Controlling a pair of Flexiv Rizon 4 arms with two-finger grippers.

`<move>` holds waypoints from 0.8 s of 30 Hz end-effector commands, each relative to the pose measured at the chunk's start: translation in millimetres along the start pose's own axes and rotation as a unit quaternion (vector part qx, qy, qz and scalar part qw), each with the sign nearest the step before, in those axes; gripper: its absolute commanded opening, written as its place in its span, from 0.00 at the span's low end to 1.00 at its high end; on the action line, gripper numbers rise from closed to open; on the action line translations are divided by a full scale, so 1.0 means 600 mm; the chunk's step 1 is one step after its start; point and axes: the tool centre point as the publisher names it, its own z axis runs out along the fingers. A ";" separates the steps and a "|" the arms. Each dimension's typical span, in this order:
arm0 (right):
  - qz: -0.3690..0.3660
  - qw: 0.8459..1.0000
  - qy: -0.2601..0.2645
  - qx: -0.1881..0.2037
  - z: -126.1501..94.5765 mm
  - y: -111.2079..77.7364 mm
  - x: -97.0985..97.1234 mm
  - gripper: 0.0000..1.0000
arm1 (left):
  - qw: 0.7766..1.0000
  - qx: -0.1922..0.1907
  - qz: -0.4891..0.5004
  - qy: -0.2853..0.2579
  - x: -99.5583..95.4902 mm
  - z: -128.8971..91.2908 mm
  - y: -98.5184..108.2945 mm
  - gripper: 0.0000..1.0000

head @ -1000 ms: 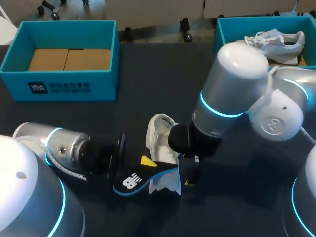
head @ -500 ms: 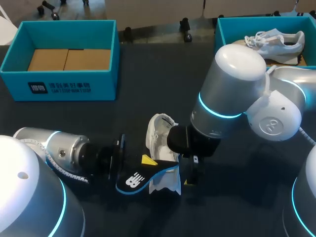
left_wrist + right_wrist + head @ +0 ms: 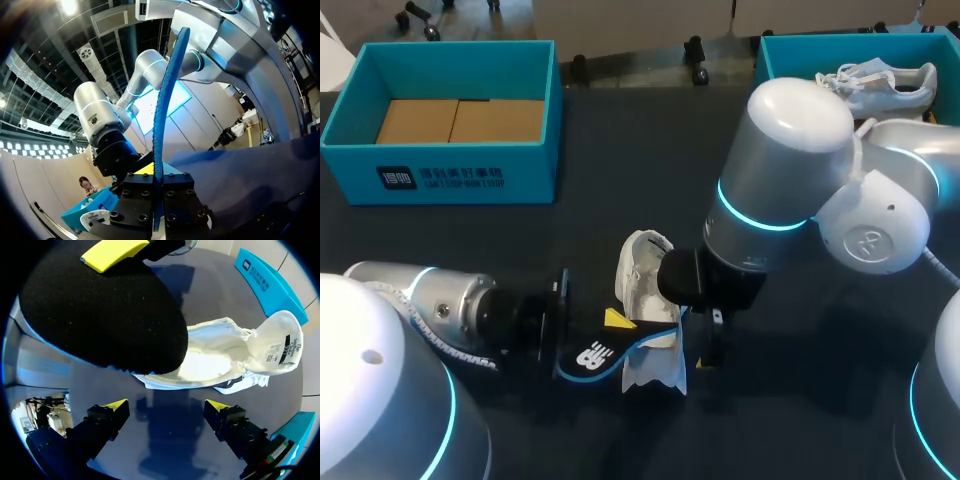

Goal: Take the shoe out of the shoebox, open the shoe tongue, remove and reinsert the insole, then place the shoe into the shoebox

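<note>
On the desk (image 3: 620, 150) lies the shoe (image 3: 642, 270), insole (image 3: 167, 90) out, pinched by left pincer (image 3: 156, 182); right pincer (image 3: 166, 407) spread near the shoe. Reinsertion and boxing remain.

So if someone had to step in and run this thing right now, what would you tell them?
Left pincer: shut on the black foam insole with the blue edge, its front end over the white fabric shoe.
Right pincer: open, empty, close by that shoe, which lies on the dark table.
Done: shoe out of the box, tongue folded back, insole largely out.
Left: seat the insole back inside (I cannot tell if it is coming out or going in), then put the shoe into the open teal shoebox at far left. The second teal box holds a white sneaker.
</note>
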 end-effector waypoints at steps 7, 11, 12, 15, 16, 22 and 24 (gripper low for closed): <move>0.001 1.000 -0.004 0.002 -0.004 0.000 0.003 1.00 | 1.000 -0.009 0.001 0.000 0.009 0.002 -0.018 0.00; 0.001 1.000 -0.004 0.002 -0.004 0.000 0.003 1.00 | 1.000 -0.013 -0.002 -0.001 0.012 0.000 -0.018 0.00; 0.001 1.000 -0.004 0.002 -0.004 0.000 0.003 1.00 | 1.000 -0.013 -0.003 -0.001 0.012 0.000 -0.018 0.00; 0.001 1.000 -0.004 0.002 -0.004 0.000 0.003 1.00 | 1.000 -0.014 -0.005 -0.001 0.013 -0.001 -0.019 0.00; 0.001 1.000 -0.004 0.002 -0.004 0.000 0.003 1.00 | 1.000 -0.016 -0.005 -0.002 0.013 -0.001 -0.017 0.00; 0.001 1.000 -0.004 0.002 -0.004 0.000 0.003 1.00 | 1.000 -0.026 -0.010 -0.008 0.012 0.000 -0.012 0.00; 0.001 1.000 -0.004 0.002 -0.004 0.000 0.003 1.00 | 0.999 -0.028 -0.011 -0.009 0.011 0.000 -0.009 0.00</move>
